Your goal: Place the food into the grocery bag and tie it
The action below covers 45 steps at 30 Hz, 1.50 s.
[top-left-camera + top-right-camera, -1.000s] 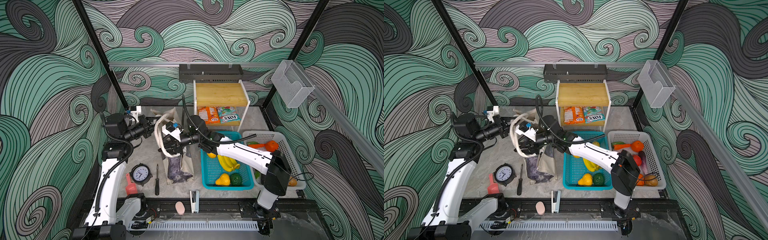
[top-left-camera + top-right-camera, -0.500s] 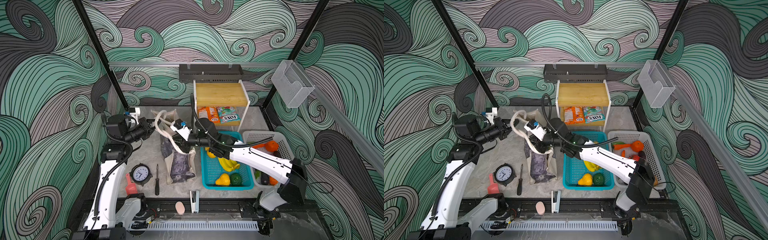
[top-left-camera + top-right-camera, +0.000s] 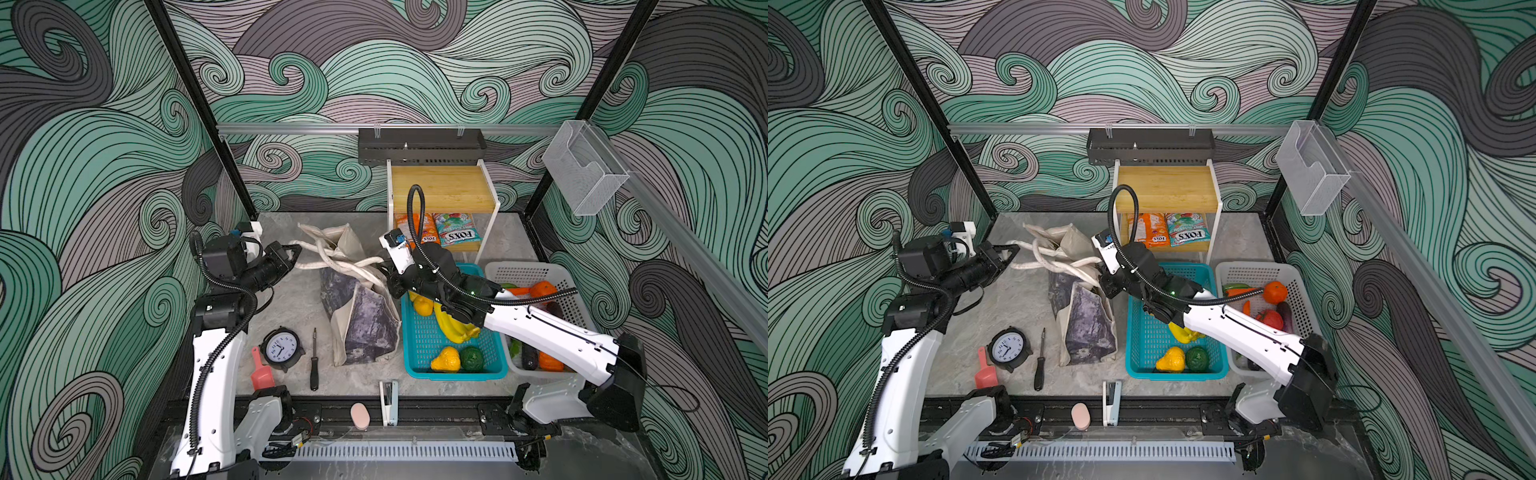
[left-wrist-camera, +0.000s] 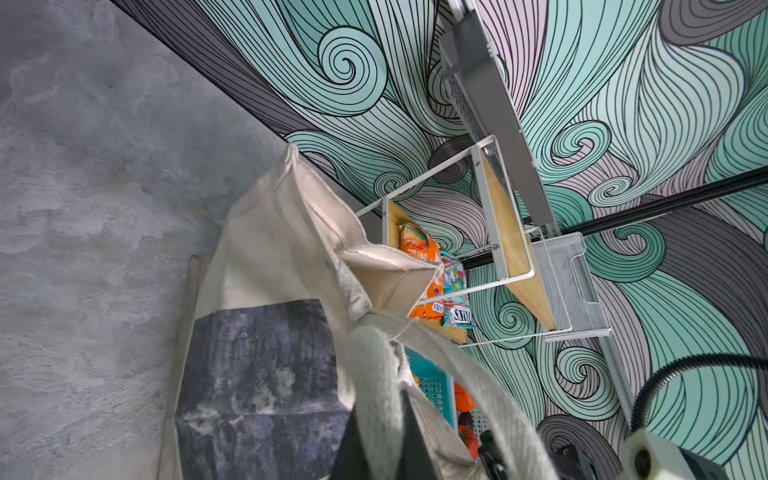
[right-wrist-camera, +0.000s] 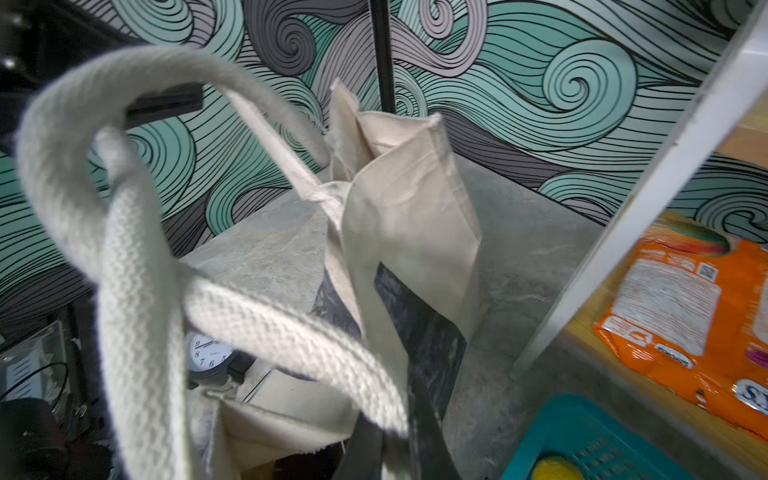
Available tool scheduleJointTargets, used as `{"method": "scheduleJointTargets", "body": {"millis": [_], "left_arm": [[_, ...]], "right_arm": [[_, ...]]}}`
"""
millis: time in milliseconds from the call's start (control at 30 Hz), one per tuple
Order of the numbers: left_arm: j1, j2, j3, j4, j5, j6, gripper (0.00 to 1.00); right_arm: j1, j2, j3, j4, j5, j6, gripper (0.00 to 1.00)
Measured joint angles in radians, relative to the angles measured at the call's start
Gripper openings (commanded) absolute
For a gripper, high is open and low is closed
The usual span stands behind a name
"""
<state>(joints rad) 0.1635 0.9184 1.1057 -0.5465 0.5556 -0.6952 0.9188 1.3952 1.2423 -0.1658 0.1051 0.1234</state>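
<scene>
Canvas tote (image 3: 368, 328) stood slumped on the counter (image 3: 291, 307), just beside the teal basket (image 3: 457, 376). My left jaws were clenched on one strap handle (image 3: 316, 248), my right jaws on the other (image 3: 365, 262). The straps crossed between them, held apart, presumably to cinch a knot.

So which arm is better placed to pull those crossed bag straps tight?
Left, probably. The left gripper is shut on a strap with open table behind it; the right gripper, also shut on a strap, has the teal basket and shelf close behind.
</scene>
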Motion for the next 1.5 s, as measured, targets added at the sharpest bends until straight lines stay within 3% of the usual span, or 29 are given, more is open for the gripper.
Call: {"method": "scheduleJointTargets", "body": {"millis": [633,800,1200,1500], "left_arm": [[0.037,0.01,0.044,-0.121,-0.009,0.068,0.0],[0.056,0.022,0.059,-0.134,-0.03,0.068,0.0],[0.064,0.085,0.096,-0.133,-0.018,0.064,0.0],[0.092,0.146,0.143,-0.112,-0.037,0.041,0.0]], "right_arm": [[-0.171,-0.037,-0.177,0.126,-0.066,0.261,0.0],[-0.248,-0.047,-0.208,0.119,-0.116,0.284,0.0],[-0.283,-0.058,-0.225,0.124,-0.186,0.335,0.0],[-0.256,0.062,-0.072,0.098,-0.105,0.286,0.0]]}}
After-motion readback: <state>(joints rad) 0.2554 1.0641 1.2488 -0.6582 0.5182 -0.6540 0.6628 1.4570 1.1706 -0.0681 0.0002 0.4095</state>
